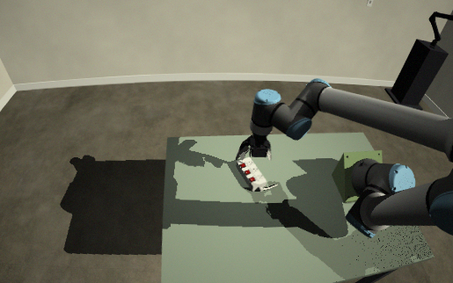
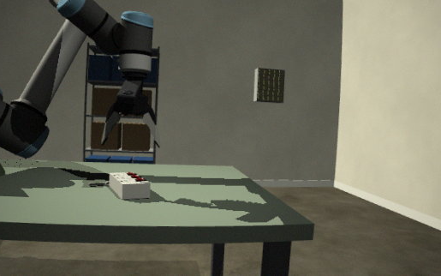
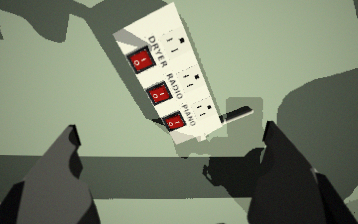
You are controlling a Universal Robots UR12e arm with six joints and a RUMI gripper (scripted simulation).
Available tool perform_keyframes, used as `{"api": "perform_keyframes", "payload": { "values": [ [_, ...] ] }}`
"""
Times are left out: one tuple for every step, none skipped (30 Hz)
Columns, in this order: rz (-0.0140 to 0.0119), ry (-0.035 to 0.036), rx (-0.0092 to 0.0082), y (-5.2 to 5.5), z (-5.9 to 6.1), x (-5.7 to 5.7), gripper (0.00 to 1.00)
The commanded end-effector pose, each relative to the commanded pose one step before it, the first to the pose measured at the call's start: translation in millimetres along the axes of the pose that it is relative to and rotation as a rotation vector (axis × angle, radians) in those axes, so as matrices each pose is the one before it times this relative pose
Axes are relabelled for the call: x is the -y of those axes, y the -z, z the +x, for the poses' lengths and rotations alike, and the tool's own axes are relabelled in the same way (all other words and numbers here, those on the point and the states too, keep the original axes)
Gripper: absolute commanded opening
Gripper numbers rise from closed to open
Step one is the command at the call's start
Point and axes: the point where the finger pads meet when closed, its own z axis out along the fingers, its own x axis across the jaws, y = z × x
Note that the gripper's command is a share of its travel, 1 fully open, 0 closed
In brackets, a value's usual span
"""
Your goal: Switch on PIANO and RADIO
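Observation:
The white power strip (image 1: pixel 252 175) lies face up on the green table, also in the side view (image 2: pixel 129 184) and in the wrist view (image 3: pixel 173 80). It carries three red rocker switches labelled DRYER (image 3: pixel 140 61), RADIO (image 3: pixel 159 93) and PIANO (image 3: pixel 173 122), each with a socket beside it. A short cable stub (image 3: pixel 236 114) leaves the PIANO end. My gripper (image 2: pixel 130 139) is open and empty, hanging well above the strip, fingers pointing down. In the wrist view the two fingers stand wide apart at the bottom corners, just past the PIANO end.
A green mounting block (image 1: pixel 354 173) holds the arm's base at the table's right side. A shelf with boxes (image 2: pixel 121 124) stands behind the table. A black pedestal with a camera arm (image 1: pixel 419 70) stands in the far corner.

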Motion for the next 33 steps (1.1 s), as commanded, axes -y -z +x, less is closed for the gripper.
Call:
{"api": "perform_keyframes", "payload": {
  "values": [
    [-0.00770,0.17736,0.00121,-5.21,-4.73,-1.55,1.00],
    [-0.00019,0.02847,0.00002,-1.02,-0.77,-0.29,1.00],
    [-0.00018,0.02668,0.00002,-0.96,-0.72,-0.27,1.00],
    [-0.00017,0.02486,0.00002,-0.89,-0.68,-0.24,1.00],
    [-0.00016,0.02301,0.00003,-0.83,-0.63,-0.22,1.00],
    [0.00000,0.00000,0.00000,0.00,0.00,0.00,1.00],
    [0.00000,0.00000,0.00000,0.00,0.00,0.00,1.00],
    [-0.00014,0.02115,0.00003,-0.76,-0.58,-0.20,1.00],
    [-0.00013,0.01929,0.00003,-0.69,-0.54,-0.18,1.00],
    [-0.00012,0.01743,0.00003,-0.63,-0.49,-0.16,1.00],
    [-0.00011,0.01560,0.00003,-0.56,-0.44,-0.14,1.00],
    [-0.00009,0.01380,0.00002,-0.50,-0.39,-0.12,1.00],
    [-0.00008,0.01205,0.00002,-0.43,-0.34,-0.10,1.00],
    [-0.00007,0.01035,0.00002,-0.37,-0.29,-0.09,1.00],
    [-0.00006,0.00873,0.00002,-0.31,-0.25,-0.07,1.00],
    [-0.00005,0.00720,0.00001,-0.26,-0.20,-0.06,1.00],
    [-0.00004,0.00577,0.00001,-0.21,-0.16,-0.05,1.00],
    [-0.00003,0.00446,0.00001,-0.16,-0.13,-0.04,1.00],
    [-0.00002,0.00329,0.00001,-0.12,-0.09,-0.03,1.00],
    [-0.00002,0.00227,0.00000,-0.08,-0.06,-0.02,1.00],
    [-0.00001,0.00141,0.00000,-0.05,-0.04,-0.01,1.00],
    [-0.00001,0.00074,0.00000,-0.03,-0.02,-0.01,1.00],
    [0.00000,0.00000,0.00000,0.00,0.00,0.00,1.00],
    [0.00000,0.00000,0.00000,0.00,0.00,0.00,1.00],
    [0.00000,0.00028,0.00000,-0.01,-0.01,0.00,1.00],
    [0.00000,0.00004,0.00000,0.00,0.00,0.00,1.00],
    [0.00000,0.00000,0.00000,0.00,0.00,0.00,0.00],
    [0.00000,0.00000,0.00000,0.00,0.00,0.00,0.00],
    [0.00000,0.00000,0.00000,0.00,0.00,0.00,0.00],
    [0.00000,0.00000,0.00000,0.00,0.00,0.00,0.00],
    [0.00000,0.00000,0.00000,0.00,0.00,0.00,0.00],
    [0.00000,0.00000,0.00000,0.00,0.00,0.00,0.00],
    [0.00000,0.00000,0.00000,0.00,0.00,0.00,0.00]
  ]
}}
